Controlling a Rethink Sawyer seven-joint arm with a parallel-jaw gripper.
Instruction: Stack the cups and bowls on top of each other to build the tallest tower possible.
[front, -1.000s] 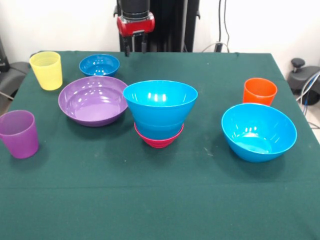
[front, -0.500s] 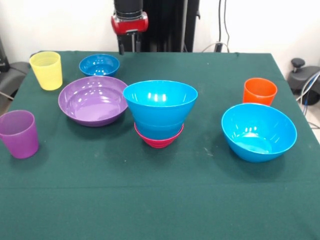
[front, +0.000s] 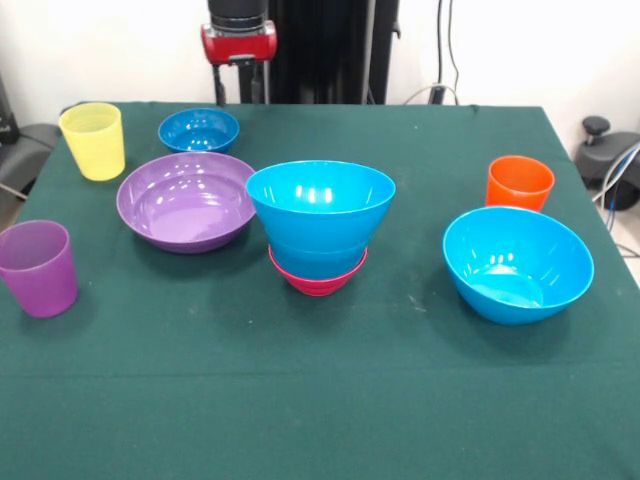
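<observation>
Blue bowl (front: 320, 212) nested on magenta bowl (front: 318, 277) mid-surface; hand (front: 240, 95) raised behind, apparently released and empty.

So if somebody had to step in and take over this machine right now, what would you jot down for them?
Tool: up at the table's far edge, behind the small blue bowl, holding nothing; open or shut cannot be told.
Done: one blue bowl sits on the magenta bowl mid-table, the tower's start.
Loose: purple bowl, large blue bowl, yellow cup, purple cup, orange cup, and the small blue bowl.
Left: stack all of these onto the tower.
</observation>
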